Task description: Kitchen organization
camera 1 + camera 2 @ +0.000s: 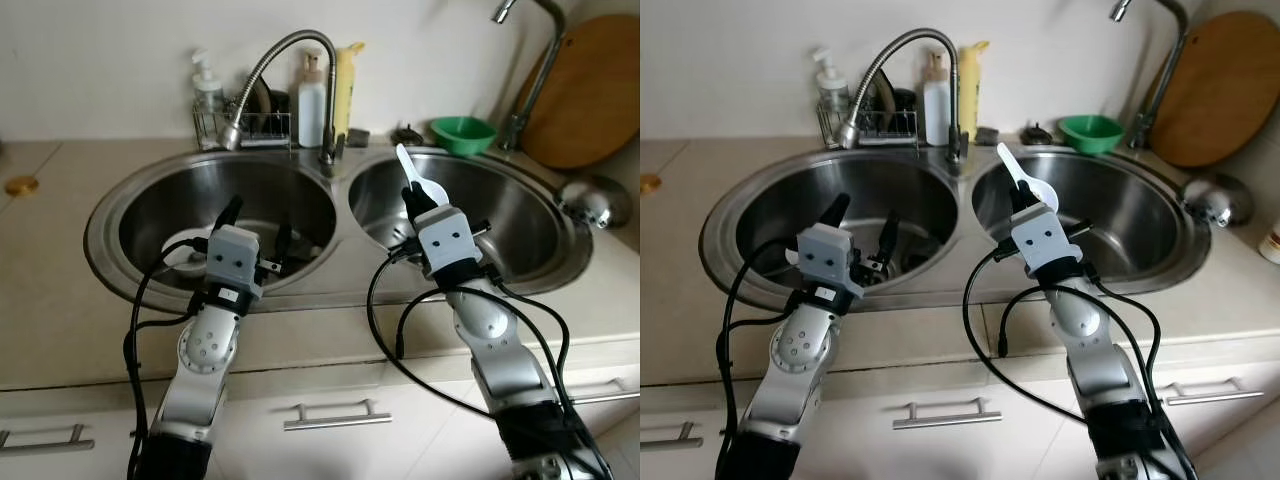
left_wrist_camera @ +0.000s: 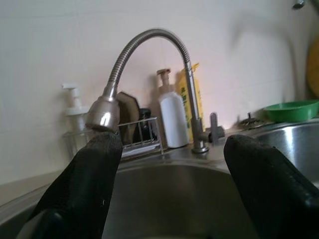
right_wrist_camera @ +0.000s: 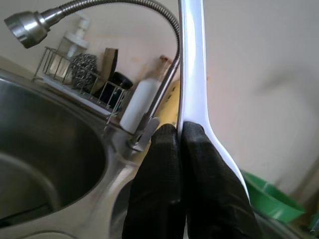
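right gripper (image 1: 413, 196) pinched shut on the white spoon (image 1: 410, 172), held upright above the right sink basin (image 1: 520, 215). left gripper (image 1: 257, 224) spread wide, empty, over the left sink basin (image 1: 150, 215). best to keep the pinch firm and carry level, since the thin handle could probably twist.

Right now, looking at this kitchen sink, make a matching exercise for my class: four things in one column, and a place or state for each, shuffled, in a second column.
Things
1. white spoon
2. green bowl
3. left tool
4. wooden board

Place or state
A. open, over the left basin
B. leaning on the wall, far right
C. pinched in the right tool
D. on the counter behind the right basin

Pairs: 1-C, 2-D, 3-A, 4-B
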Controlling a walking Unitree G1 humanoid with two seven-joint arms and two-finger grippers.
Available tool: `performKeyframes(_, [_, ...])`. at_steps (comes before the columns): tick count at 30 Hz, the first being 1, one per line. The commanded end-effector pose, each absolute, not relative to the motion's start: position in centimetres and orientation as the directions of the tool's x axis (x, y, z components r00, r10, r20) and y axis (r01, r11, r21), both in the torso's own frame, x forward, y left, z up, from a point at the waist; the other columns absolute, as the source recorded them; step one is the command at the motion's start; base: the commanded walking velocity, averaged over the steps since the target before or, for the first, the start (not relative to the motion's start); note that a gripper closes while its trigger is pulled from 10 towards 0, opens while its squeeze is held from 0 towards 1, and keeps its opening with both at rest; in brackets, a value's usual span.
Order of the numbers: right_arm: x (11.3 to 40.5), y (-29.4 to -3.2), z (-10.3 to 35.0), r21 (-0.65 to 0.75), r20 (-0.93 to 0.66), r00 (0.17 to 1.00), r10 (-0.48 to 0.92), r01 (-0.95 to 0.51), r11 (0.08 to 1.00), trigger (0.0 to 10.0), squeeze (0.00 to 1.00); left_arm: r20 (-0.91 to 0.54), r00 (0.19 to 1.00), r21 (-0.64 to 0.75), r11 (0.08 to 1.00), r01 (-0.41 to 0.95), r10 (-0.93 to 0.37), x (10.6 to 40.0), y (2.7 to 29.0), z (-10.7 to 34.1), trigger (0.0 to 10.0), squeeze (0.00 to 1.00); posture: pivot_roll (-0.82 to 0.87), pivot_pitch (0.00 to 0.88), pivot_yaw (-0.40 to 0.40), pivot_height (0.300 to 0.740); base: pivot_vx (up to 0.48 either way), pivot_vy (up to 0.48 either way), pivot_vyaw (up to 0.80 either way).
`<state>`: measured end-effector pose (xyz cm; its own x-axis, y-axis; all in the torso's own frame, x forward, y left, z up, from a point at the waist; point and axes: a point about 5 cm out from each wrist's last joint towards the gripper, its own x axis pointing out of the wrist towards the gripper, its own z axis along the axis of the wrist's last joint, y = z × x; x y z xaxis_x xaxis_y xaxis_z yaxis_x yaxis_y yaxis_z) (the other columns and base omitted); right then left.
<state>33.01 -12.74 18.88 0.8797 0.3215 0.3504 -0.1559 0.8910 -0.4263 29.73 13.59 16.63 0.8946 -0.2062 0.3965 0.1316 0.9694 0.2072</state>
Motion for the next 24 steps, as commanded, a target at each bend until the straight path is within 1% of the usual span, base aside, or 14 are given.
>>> performKeyframes(1, [33.5,-13.9,18.8,-0.399,0.324,0.901,0.289,-0.146,0.905,0.0,0.0,0.41,0.884,0.212,0.966,0.145,-0.223,29.6,13.3,17.0,10.0,0.0,0.09,0.0,-0.022,0.74,0.0,0.0,0.0])
performKeyframes(6, [35.4,-14.7,19.3,-0.35,0.282,0.927,0.248,-0.141,0.926,0.0,0.0,0.412,0.883,0.214,0.966,0.146,-0.225,29.6,13.2,17.0,10.0,0.0,0.09,0.0,-0.024,0.74,0.0,0.0,0.0])
performKeyframes(8, [36.7,-15.4,19.7,-0.3,0.247,0.945,0.212,-0.134,0.944,0.0,0.0,0.413,0.882,0.215,0.965,0.148,-0.227,29.7,13.2,17.0,10.0,0.0,0.1,0.0,-0.026,0.74,0.0,0.0,0.0])
performKeyframes(11, [37.4,-15.8,19.8,-0.259,0.211,0.959,0.191,-0.133,0.957,0.0,0.0,0.413,0.882,0.214,0.965,0.148,-0.227,29.7,13.1,17.0,10.0,0.0,0.1,0.0,-0.027,0.74,0.0,0.0,0.0])
performKeyframes(12, [38.1,-15.9,19.7,-0.23,0.165,0.968,0.191,-0.151,0.962,2.1,0.0,0.413,0.882,0.214,0.966,0.148,-0.227,29.7,13.1,17.0,10.0,0.0,0.1,0.0,-0.028,0.74,0.0,0.0,0.0])
performKeyframes(13, [38.1,-15.9,19.7,-0.23,0.165,0.968,0.191,-0.151,0.962,2.1,0.0,0.413,0.882,0.214,0.966,0.148,-0.227,29.7,13.1,17.0,10.0,0.0,0.1,0.0,-0.028,0.74,0.0,0.0,0.0])
performKeyframes(14, [38.8,-15.7,19.4,-0.192,0.099,0.975,0.198,-0.177,0.965,7.1,0.0,0.411,0.883,0.213,0.965,0.15,-0.228,29.7,13.0,17.0,10.0,0.0,0.1,0.0,-0.031,0.74,0.0,0.0,0.0])
performKeyframes(15, [39.3,-15.4,18.7,-0.161,0.024,0.978,0.209,-0.203,0.966,10.0,0.0,0.41,0.883,0.213,0.965,0.153,-0.231,29.7,12.9,16.9,10.0,0.0,0.11,0.0,-0.034,0.74,0.0,0.0,0.0])
performKeyframes(16, [39.7,-14.9,17.9,-0.125,-0.063,0.975,0.213,-0.219,0.968,10.0,0.0,0.409,0.882,0.213,0.964,0.157,-0.234,29.7,12.8,16.9,10.0,0.0,0.11,0.0,-0.034,0.74,0.0,0.0,0.0])
performKeyframes(20, [40.0,-14.9,17.1,-0.085,-0.117,0.974,0.196,-0.207,0.975,10.0,0.0,0.409,0.883,0.214,0.965,0.155,-0.232,29.6,12.8,16.9,10.0,0.0,0.12,0.0,-0.038,0.74,0.0,0.0,0.0])
performKeyframes(21, [40.0,-15.1,16.6,-0.046,-0.15,0.972,0.179,-0.188,0.981,10.0,0.0,0.407,0.884,0.215,0.965,0.15,-0.228,29.6,13.1,16.9,10.0,0.0,0.12,0.0,-0.042,0.74,0.0,0.0,0.0])
performKeyframes(22, [40.0,-15.4,16.4,-0.027,-0.161,0.973,0.163,-0.169,0.985,10.0,0.18,0.405,0.886,0.217,0.965,0.146,-0.225,29.5,13.2,16.8,10.0,0.0,0.12,0.0,-0.042,0.74,0.0,0.0,0.0])
performKeyframes(23, [40.0,-15.6,16.4,-0.021,-0.162,0.975,0.153,-0.158,0.987,10.0,0.87,0.404,0.887,0.218,0.965,0.144,-0.224,29.5,13.3,16.8,10.0,0.0,0.12,0.0,-0.042,0.74,0.0,0.0,0.0])
performKeyframes(24, [40.1,-15.9,16.4,-0.007,-0.163,0.976,0.146,-0.149,0.989,10.0,1.0,0.404,0.887,0.218,0.965,0.143,-0.222,29.5,13.3,16.8,10.0,0.0,0.12,0.0,-0.044,0.74,0.0,0.0,0.0])
